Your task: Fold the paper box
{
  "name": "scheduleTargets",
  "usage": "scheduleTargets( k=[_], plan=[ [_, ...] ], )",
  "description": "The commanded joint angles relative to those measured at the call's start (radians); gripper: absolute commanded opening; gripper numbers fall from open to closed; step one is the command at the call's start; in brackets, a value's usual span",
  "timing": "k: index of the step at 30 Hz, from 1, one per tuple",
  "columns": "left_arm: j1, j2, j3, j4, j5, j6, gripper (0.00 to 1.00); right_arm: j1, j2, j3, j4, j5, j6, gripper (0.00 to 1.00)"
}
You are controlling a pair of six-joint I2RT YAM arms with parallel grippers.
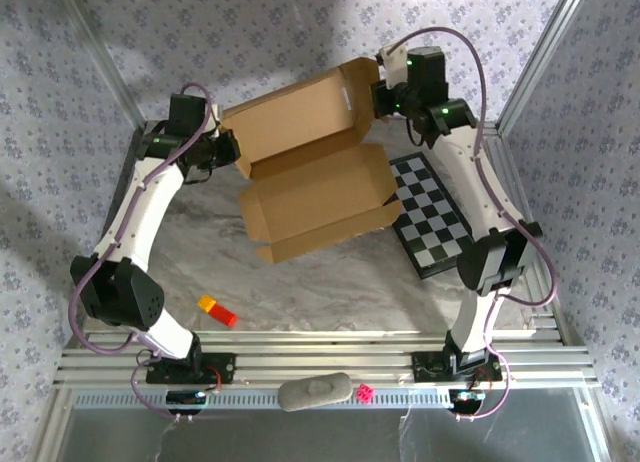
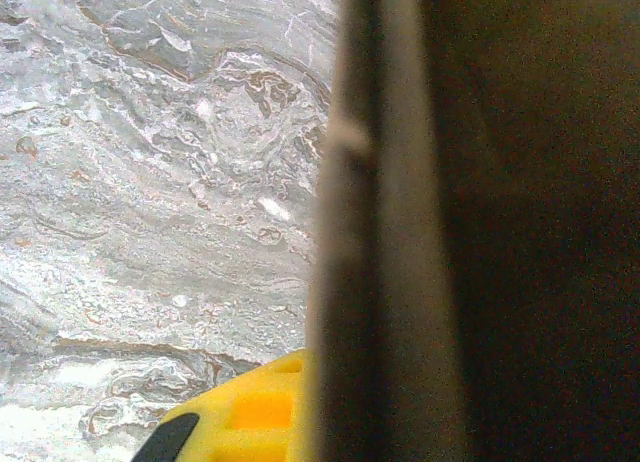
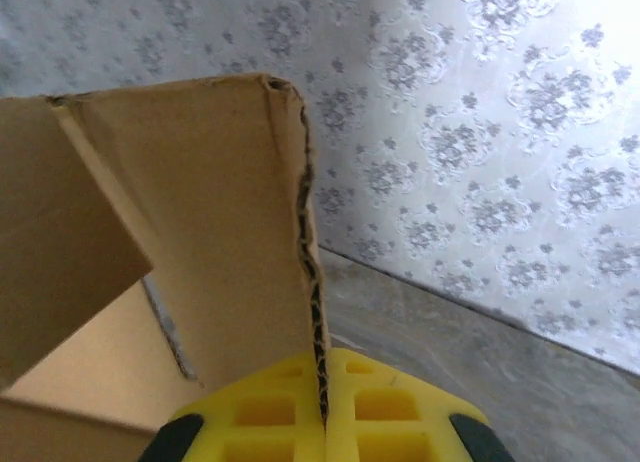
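Right fingers (image 3: 265,414) pinch the raised flap edge of the paper box (image 1: 315,197), left fingers (image 2: 250,412) are closed on its left edge; near surface (image 1: 330,292) has free room

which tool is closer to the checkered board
Right. The right tool clamps the box just beyond the checkered board; the left tool is at the box's far left side.

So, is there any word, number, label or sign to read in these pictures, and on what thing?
None can be read. The box is plain, the board bears only black and white squares, the block shows no print.
The pink cube is too small to tell.
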Motion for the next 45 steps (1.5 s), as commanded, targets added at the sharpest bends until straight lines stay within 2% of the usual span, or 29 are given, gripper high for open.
scheduleTargets(
  k=[1, 5, 8, 12, 14, 18, 21, 22, 24, 25, 26, 27, 28, 30, 31, 32, 34, 37, 39, 42, 45],
  plan=[
    [0.000, 0.018, 0.041, 0.005, 0.030, -0.004, 0.00, 0.052, 0.004, 0.038, -0.032, 0.346, 0.072, 0.00],
    [0.000, 0.024, 0.051, 0.005, 0.030, -0.008, 0.00, 0.138, -0.002, 0.011, -0.023, 0.721, 0.160, 0.00],
    [0.000, 0.027, 0.052, 0.006, 0.033, -0.011, 0.00, 0.202, 0.025, 0.051, -0.079, 0.980, 0.257, 0.00],
    [0.000, 0.027, 0.055, 0.009, 0.039, -0.014, 0.00, 0.272, 0.088, 0.134, -0.166, 1.180, 0.347, 0.00],
    [0.001, 0.027, 0.058, 0.008, 0.042, -0.016, 0.00, 0.298, 0.122, 0.176, -0.204, 1.235, 0.376, 0.00],
    [0.000, 0.027, 0.063, 0.003, 0.044, -0.015, 0.00, 0.329, 0.171, 0.237, -0.249, 1.255, 0.410, 0.00],
    [0.001, 0.024, 0.061, -0.003, 0.042, -0.011, 0.00, 0.332, 0.179, 0.263, -0.268, 1.196, 0.418, 0.00],
    [0.002, 0.023, 0.061, -0.006, 0.041, -0.009, 0.00, 0.328, 0.178, 0.274, -0.278, 1.159, 0.418, 0.00],
    [0.009, 0.021, 0.055, -0.010, 0.040, -0.003, 0.00, 0.301, 0.158, 0.301, -0.311, 0.984, 0.402, 0.14],
    [0.014, 0.021, 0.053, -0.012, 0.043, 0.002, 0.00, 0.281, 0.143, 0.305, -0.319, 0.887, 0.384, 0.21],
    [0.019, 0.019, 0.052, -0.014, 0.046, 0.008, 0.00, 0.250, 0.118, 0.308, -0.331, 0.744, 0.370, 0.34],
    [0.025, 0.018, 0.051, -0.018, 0.050, 0.015, 0.00, 0.208, 0.087, 0.306, -0.343, 0.569, 0.360, 0.48],
    [0.030, 0.018, 0.050, -0.019, 0.057, 0.022, 0.00, 0.160, 0.054, 0.284, -0.329, 0.362, 0.346, 0.56],
    [0.042, 0.020, 0.047, -0.018, 0.082, 0.042, 0.00, 0.036, -0.054, 0.170, -0.212, -0.120, 0.307, 0.73],
    [0.046, 0.022, 0.049, -0.017, 0.097, 0.059, 0.00, -0.019, -0.106, 0.105, -0.144, -0.307, 0.297, 0.80],
    [0.047, 0.024, 0.049, -0.015, 0.109, 0.075, 0.00, -0.069, -0.141, 0.061, -0.089, -0.422, 0.322, 0.83],
    [0.051, 0.033, 0.048, -0.009, 0.145, 0.113, 0.00, -0.186, -0.188, -0.024, 0.045, -0.652, 0.428, 0.86],
    [0.053, 0.046, 0.055, -0.010, 0.165, 0.155, 0.00, -0.310, -0.190, -0.110, 0.194, -0.808, 0.558, 0.86],
    [0.054, 0.055, 0.060, -0.009, 0.171, 0.179, 0.00, -0.355, -0.157, -0.139, 0.281, -0.891, 0.628, 0.85],
    [0.060, 0.066, 0.070, -0.008, 0.189, 0.201, 0.00, -0.376, -0.055, -0.097, 0.368, -1.036, 0.757, 0.78],
    [0.069, 0.077, 0.078, 0.000, 0.224, 0.205, 0.00, -0.352, 0.023, -0.044, 0.322, -1.114, 0.740, 0.66]
  ],
)
